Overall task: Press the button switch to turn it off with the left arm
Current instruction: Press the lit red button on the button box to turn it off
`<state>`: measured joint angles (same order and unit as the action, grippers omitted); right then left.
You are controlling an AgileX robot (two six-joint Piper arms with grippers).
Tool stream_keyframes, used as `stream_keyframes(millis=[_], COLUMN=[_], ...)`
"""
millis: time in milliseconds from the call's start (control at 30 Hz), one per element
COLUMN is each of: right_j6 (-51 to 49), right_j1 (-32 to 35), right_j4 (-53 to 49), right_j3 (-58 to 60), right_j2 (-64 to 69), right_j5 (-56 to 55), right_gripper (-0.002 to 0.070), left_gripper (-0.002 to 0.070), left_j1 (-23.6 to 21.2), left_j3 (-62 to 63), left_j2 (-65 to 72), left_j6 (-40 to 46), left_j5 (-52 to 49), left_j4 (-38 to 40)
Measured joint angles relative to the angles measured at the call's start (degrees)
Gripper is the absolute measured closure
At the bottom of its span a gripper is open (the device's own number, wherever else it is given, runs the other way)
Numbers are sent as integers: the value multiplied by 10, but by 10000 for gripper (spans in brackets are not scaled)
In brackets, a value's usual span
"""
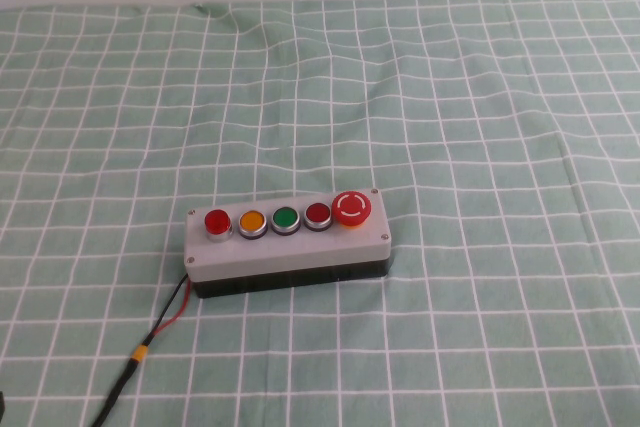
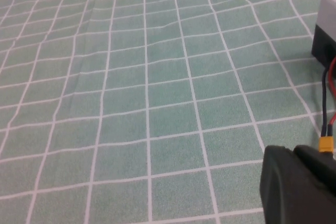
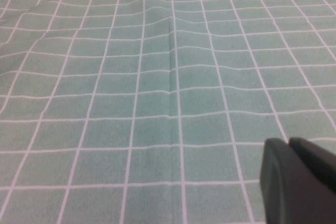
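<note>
Left gripper [image 2: 295,153]: at the near left, low over the checked cloth [image 1: 480,97] on the table, close to the yellow connector [image 2: 326,143]. Its dark fingers lie together with no gap. It is outside the high view.
Risk, cable [image 1: 165,317]: red and black leads run from the box's left end toward the left gripper. A direct approach could snag them and drag the box.
Risk, wrong cap: five caps sit close in one row. A slightly off descent would likely strike the yellow button [image 1: 251,221].
Risk, sliding: the box rests loose on wrinkled cloth, so a slanted push may shift it rather than press.
Button box [image 1: 290,252]: mid-table, somewhat near. It has a grey lid over a black base, and its right end is angled a little farther away.
Buttons: red button [image 1: 217,221], glowing; yellow; green button [image 1: 285,218]; dark red button [image 1: 318,214]; mushroom stop [image 1: 352,208] on a yellow collar.
Target, as judged: the glowing red button, still lit.
Right gripper [image 3: 290,142]: low over bare cloth, fingers closed together, nothing held, apparently parked. It is outside the high view.
</note>
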<state>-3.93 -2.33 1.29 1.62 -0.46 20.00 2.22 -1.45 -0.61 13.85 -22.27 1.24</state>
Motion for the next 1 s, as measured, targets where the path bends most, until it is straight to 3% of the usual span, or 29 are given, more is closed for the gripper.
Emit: stream_keyframes(millis=[1000], right_j6=[0], right_j1=[0], right_j4=[0], right_j3=[0], right_j2=[0], right_j5=[0], right_gripper=[694], left_gripper=[677], left_j1=[0], left_j3=[0], left_j2=[0], left_j6=[-4], left_j5=[-1], left_j4=[9])
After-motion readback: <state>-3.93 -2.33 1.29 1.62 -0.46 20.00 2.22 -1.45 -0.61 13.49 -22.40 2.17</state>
